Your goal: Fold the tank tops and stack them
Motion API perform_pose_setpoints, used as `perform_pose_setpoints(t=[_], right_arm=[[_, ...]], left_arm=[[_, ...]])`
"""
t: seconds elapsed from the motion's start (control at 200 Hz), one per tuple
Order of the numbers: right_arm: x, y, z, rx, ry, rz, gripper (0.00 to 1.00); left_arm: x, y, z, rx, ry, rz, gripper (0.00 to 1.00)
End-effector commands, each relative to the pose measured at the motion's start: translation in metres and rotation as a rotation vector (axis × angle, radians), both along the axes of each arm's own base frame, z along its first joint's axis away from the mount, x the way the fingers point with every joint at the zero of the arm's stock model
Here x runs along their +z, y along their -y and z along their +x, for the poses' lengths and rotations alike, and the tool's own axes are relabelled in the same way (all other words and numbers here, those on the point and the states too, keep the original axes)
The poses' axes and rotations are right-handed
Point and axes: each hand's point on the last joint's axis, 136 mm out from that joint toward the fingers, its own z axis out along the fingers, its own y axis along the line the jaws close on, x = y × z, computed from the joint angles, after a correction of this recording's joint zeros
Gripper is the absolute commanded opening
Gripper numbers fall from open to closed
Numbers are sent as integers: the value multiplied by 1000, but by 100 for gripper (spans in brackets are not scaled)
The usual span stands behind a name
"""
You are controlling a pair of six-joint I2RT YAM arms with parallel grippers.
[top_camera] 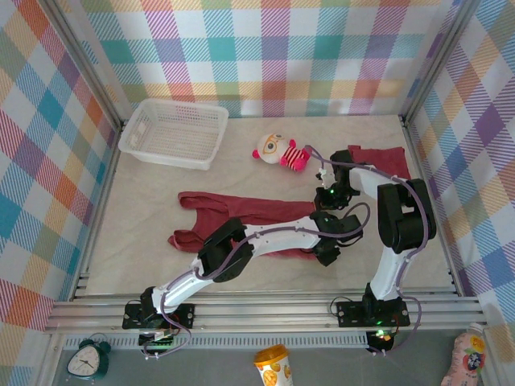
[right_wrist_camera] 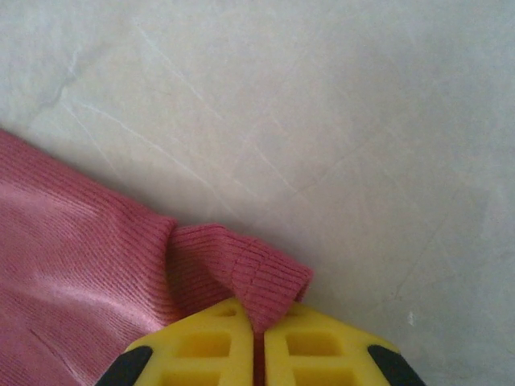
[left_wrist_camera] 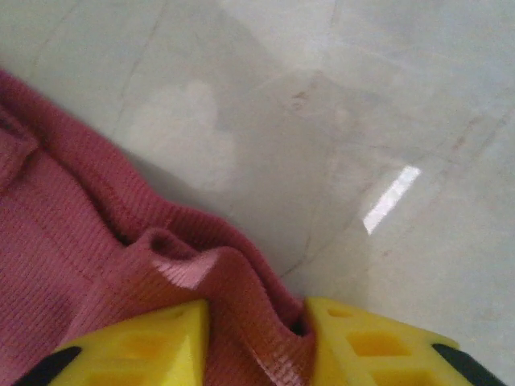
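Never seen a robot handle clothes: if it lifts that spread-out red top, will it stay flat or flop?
Probably floppy: the top bunches into soft folds where the left fingers pinch it. Likely light: the right fingers hold its thin ribbed edge with a small pinch. It would probably sag between the two grips.

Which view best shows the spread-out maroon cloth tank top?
Top external: nearly the whole maroon cloth tank top, spread mid-table. Left wrist: its hem bunched in left pincer. Right wrist: a ribbed corner pinched in right pincer.
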Motion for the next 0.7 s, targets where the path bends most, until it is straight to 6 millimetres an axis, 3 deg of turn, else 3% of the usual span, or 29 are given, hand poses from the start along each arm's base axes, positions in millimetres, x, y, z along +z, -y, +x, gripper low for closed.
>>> perform_pose_setpoints(t=[0.0, 0.13, 0.2, 0.435, 0.535, 0.695], right_arm=[[6, 3, -12, 35, -16, 3, 8], [8, 17, -10, -4, 3, -42, 7], [12, 26, -7, -37, 19, -59, 7], [35, 59, -1, -150, 106, -115, 5], [51, 45, 5, -154, 111, -41, 5], [74, 10, 7, -126, 102, 50, 6]], left_arm=[[-47, -45, -20, -43, -36, 267, 20], [-30, -35, -24, -31, -60, 203, 0], [-17, -24, -25, -15, -69, 164, 0], [51, 42, -27, 81, -137, -163, 0], [75, 44, -21, 135, -145, -241, 0], [106, 20, -3, 258, -190, -390, 0]])
